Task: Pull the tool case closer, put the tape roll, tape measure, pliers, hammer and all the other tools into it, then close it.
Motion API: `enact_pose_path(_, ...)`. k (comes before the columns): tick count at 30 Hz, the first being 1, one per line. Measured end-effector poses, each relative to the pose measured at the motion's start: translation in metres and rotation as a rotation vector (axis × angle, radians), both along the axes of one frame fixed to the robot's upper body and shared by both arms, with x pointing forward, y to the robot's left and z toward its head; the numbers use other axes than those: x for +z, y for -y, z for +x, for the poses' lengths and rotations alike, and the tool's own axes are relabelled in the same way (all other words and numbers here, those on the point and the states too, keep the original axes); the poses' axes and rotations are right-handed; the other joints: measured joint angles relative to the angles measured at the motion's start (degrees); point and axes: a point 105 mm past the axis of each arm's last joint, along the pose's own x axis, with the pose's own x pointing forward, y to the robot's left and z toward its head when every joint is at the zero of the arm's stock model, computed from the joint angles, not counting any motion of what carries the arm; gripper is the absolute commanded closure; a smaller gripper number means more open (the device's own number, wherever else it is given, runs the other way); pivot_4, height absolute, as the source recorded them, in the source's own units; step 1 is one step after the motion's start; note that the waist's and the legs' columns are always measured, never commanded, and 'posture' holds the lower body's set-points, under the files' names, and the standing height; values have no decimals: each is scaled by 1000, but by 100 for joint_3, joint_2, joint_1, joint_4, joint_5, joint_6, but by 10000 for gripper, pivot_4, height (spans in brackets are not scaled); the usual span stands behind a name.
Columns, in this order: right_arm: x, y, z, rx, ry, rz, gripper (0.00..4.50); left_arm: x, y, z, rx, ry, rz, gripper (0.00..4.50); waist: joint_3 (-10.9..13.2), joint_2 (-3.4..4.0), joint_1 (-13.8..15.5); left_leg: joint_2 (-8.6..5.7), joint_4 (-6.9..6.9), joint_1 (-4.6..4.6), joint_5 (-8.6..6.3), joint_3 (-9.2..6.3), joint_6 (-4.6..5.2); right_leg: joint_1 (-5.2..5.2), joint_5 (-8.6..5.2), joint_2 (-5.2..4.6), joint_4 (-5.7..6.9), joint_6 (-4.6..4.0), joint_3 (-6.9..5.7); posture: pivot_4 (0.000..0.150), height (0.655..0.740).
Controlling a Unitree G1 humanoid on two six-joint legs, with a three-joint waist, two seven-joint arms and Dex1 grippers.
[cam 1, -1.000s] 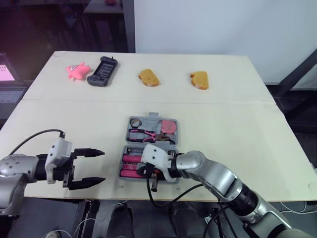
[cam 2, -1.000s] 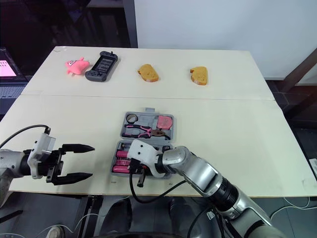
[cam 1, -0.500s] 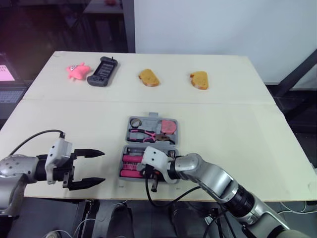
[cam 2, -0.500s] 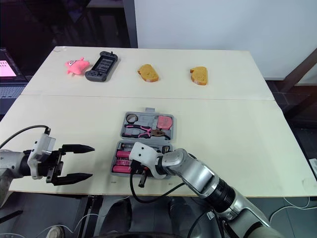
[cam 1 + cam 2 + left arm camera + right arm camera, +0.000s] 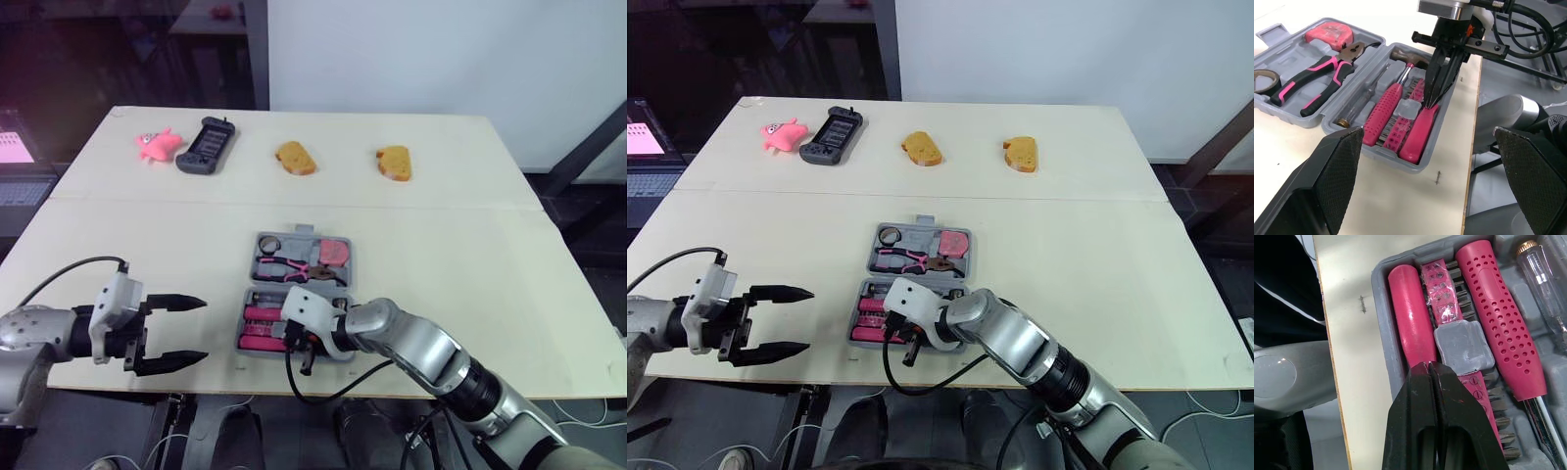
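The grey tool case [image 5: 1396, 157] lies open near the table's front edge. Its far half holds the tape roll [image 5: 267, 240], the pink-handled pliers [image 5: 284, 266] and the pink tape measure [image 5: 336, 251]. In its near half lie the hammer [image 5: 1386, 115], a grey-capped bit holder [image 5: 1462, 345] and a pink screwdriver [image 5: 1410, 323]. My right gripper [image 5: 1429, 366] is shut, with its tips down on that screwdriver's handle and nothing between them. My left gripper [image 5: 191, 330] hangs open to the left of the case, at the front edge.
Along the far side lie a pink toy [image 5: 157, 143], a black handheld device [image 5: 205, 145] and two bread pieces [image 5: 295, 157] [image 5: 394, 162]. The case's near wall sits close to the table's front edge.
The picture has shifted slightly. My right gripper stays down in the case's near half, and the left gripper has not moved.
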Motion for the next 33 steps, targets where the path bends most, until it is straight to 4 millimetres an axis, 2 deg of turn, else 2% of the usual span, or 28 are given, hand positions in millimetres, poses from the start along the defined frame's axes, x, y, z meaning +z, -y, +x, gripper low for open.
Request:
enact_pose_path(8,9,-5,-2,25,9,74,44371,2,0,2,4,12,1,0,1,1,-1,0,-4,-26,0,0,0,-8,2,0,0,2,0,1500,7395)
enact_pose_path(10,23,-7,-1,33,30,165,44371,2,0,4,13,17,1,0,4,0,3,0,-3,-38,0,0,0,-18,4,0,0,8,0,1500,7395)
enact_pose_path(12,49,-7,4,37,103,271,44371,2,-2,7,27,20,-2,0,5,2,6,0,-5,-38,0,0,0,-19,10,0,0,19,-1,1500,7395)
enact_pose_path(13,69,-3,7,38,152,339,44371,5,-2,11,40,33,-7,0,5,1,10,0,-6,-38,0,-1,0,-18,10,1,0,19,-1,1500,7395)
enact_pose_path(15,93,8,11,27,223,406,44371,6,-4,18,79,41,-10,0,5,0,26,0,-5,-37,0,0,0,-15,9,0,-1,19,-1,1500,7395)
enact_pose_path(17,103,31,19,-26,256,405,44371,3,-9,28,149,48,10,0,5,1,100,0,-5,-37,0,1,0,-16,6,0,-4,14,-1,1500,7395)
enact_pose_path(19,99,57,30,-120,251,364,44371,-5,-14,41,230,59,33,0,7,5,159,-1,-4,-35,0,1,0,-15,3,0,-4,6,-1,1500,7395)
enact_pose_path(22,69,107,45,-295,199,217,45000,-17,-22,67,383,56,22,9202,8,3,254,-2,3,-36,0,1,0,-12,3,0,-5,6,0,1500,7395)
enact_pose_path(25,27,153,52,-450,139,56,45000,-27,-24,86,465,44,9,24950,9,2,290,-2,4,-37,0,5,0,-12,5,1,-10,9,3,1500,7395)
enact_pose_path(28,4,164,54,-476,121,-19,45000,-36,-6,103,450,47,9,41465,9,8,274,-2,3,-35,1,4,1,-13,13,2,-7,23,3,1500,7395)
enact_pose_path(29,-2,163,54,-474,120,-36,45000,-41,2,107,428,47,22,44623,9,8,270,-2,3,-34,1,4,1,-11,14,3,-6,25,3,1500,7395)
enact_pose_path(33,-2,150,66,-483,151,-24,45000,-69,24,113,359,3,99,44623,6,4,173,-2,7,-23,1,0,1,5,16,5,-6,27,2,1500,7395)
